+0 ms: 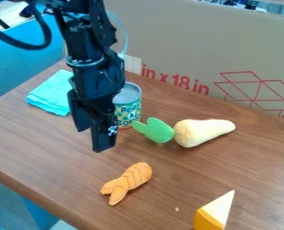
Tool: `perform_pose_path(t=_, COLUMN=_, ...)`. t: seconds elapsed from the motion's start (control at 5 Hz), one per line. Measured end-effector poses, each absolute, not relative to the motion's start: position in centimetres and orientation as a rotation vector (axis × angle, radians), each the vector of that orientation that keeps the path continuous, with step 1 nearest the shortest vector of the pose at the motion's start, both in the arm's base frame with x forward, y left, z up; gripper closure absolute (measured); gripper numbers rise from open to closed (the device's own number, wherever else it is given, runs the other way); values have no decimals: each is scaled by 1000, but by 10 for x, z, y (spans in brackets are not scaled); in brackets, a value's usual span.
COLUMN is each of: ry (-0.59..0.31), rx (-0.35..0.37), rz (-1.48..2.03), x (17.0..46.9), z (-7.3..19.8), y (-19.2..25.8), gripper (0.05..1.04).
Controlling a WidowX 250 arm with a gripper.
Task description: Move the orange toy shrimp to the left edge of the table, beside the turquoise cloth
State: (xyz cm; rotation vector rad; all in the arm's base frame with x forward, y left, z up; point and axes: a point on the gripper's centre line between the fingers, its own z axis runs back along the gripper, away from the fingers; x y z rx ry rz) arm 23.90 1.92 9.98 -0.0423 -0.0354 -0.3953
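"Gripper (92,140)?"
"Over wooden table (30,146), jaws apart. Upright can (132,109) close behind, partly hidden by it."
"Obstacles?"
"Green leaf piece (159,130) at the can's near right, against pale root-shaped toy (199,130). Folded turquoise cloth (50,93) left. Orange toy (132,179) nearer me; yellow wedge (211,217), near right. Cardboard (180,45) walls the back."

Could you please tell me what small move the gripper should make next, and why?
I would probably ease the gripper slightly toward the orange toy shrimp, away from the tin can. In this view the gripper overlaps the can's left side, while bare wooden tabletop lies between it and the shrimp.
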Motion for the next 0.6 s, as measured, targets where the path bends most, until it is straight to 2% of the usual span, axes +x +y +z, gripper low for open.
perform_pose_path(t=0.2, ry=-15, rx=-49, rz=-398, x=237, z=94, y=18, gripper=78)
perform_pose_path(t=0.4, ry=-14, rx=-72, rz=-449, x=232, z=85, y=-3, gripper=78)
perform_pose_path(t=0.6, ry=-35, rx=-67, rz=-444, x=232, z=78, y=-10, gripper=78)
